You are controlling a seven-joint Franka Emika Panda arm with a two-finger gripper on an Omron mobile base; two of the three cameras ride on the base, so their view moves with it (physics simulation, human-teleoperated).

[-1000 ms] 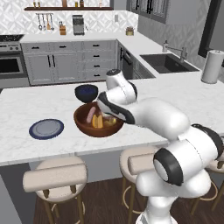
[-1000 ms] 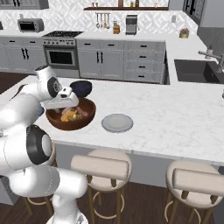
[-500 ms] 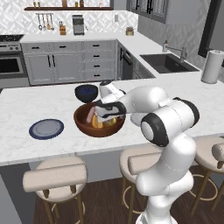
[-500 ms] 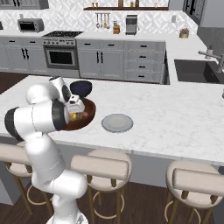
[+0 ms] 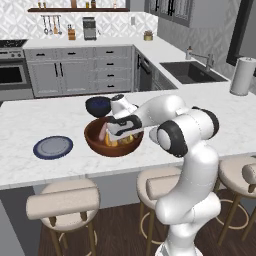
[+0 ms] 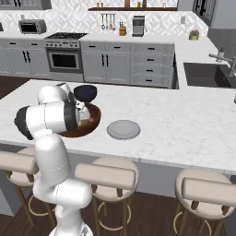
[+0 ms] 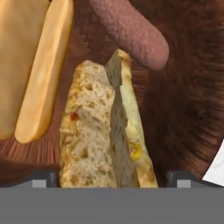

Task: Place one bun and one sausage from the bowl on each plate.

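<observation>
Reaching down into the wooden bowl [image 5: 95, 140], the arm sets its parted fingers [image 7: 111, 181] astride a bun [image 7: 103, 135]; a sausage [image 7: 131, 30] lies beyond.

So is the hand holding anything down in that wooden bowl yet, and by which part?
Cannot be told. The hand sits low in the reddish-brown wooden bowl, its tips either side of a pale tan wedge-shaped bun, but contact isn't visible.
</observation>
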